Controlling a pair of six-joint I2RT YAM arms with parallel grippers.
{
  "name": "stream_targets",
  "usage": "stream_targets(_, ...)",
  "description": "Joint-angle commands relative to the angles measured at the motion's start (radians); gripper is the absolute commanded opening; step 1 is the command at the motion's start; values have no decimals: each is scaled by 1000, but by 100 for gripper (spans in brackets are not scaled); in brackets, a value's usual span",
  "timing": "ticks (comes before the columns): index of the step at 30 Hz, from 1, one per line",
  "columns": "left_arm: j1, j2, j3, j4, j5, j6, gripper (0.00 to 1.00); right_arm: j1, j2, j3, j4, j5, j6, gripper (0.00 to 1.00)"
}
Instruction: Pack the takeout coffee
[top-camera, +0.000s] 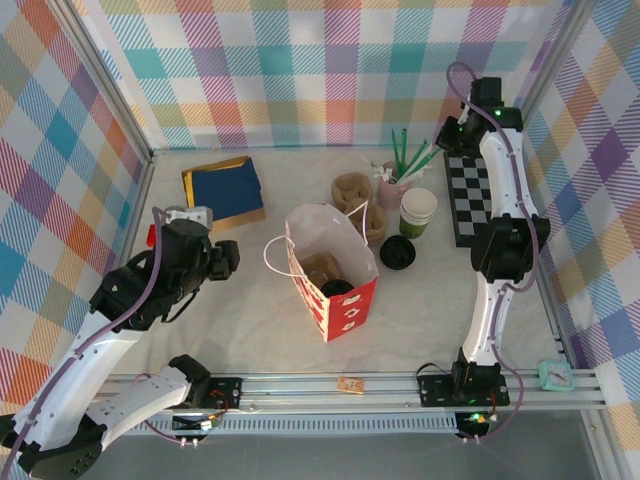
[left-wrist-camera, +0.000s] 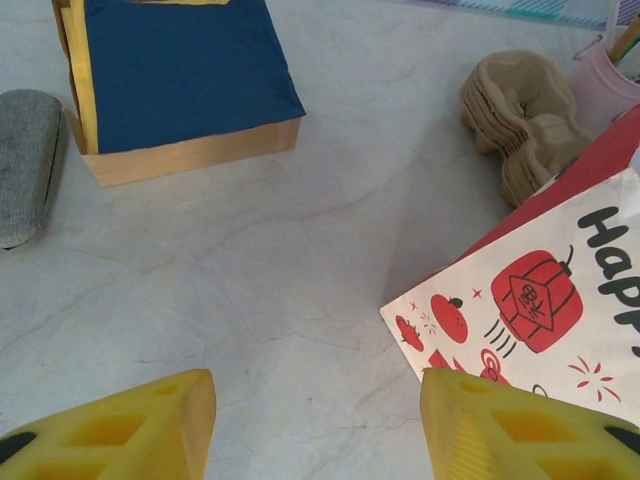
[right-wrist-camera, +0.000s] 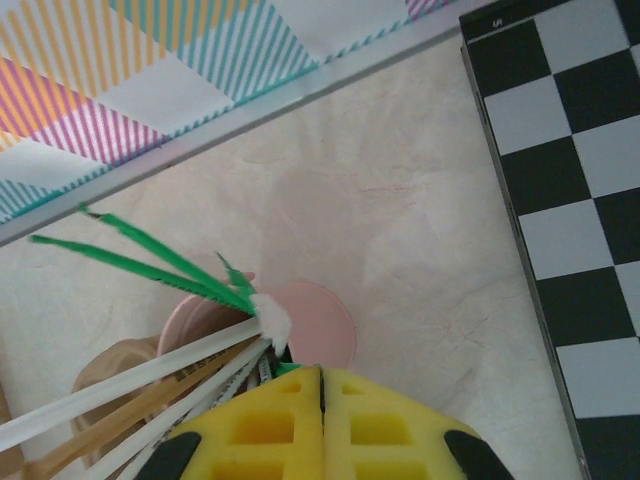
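My right end effector (right-wrist-camera: 320, 382) was clenched just short of the pink cup (right-wrist-camera: 322, 330) of stirrers (right-wrist-camera: 150, 378). Whether it pinched one, I couldn't tell. Pulling away crookedly could topple that cup.

Covered, cropped
The coffee cup (top-camera: 338, 288) in the paper bag (top-camera: 345, 312) is hidden below its top by the bag's wall; grey case (left-wrist-camera: 28, 165) and checkerboard (right-wrist-camera: 570, 200) are cropped at wrist-view edges.

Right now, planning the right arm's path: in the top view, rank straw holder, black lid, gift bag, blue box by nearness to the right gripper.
1. Pink straw holder, beside the right gripper
2. Loose black lid, centre-right
3. Gift bag, centre
4. Blue box, far left
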Motion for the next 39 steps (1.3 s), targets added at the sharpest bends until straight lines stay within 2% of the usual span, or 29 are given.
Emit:
stream_targets(1, -5, -1, 33, 21, -3, 3, 56, 5, -74, -8, 16, 24, -17, 0)
stream_targets(18, -5, -22, 45, 1, 2, -18, 56, 27, -181, -44, 17, 32, -35, 0)
stream_targets(31, -5, -11, 69, 4, 3, -9, 56, 66, -303, -74, 16, 142, -56, 0)
stream_targets(39, -5, -21, 83, 6, 21, -28, 56, 68, -420, -79, -3, 151, -95, 0)
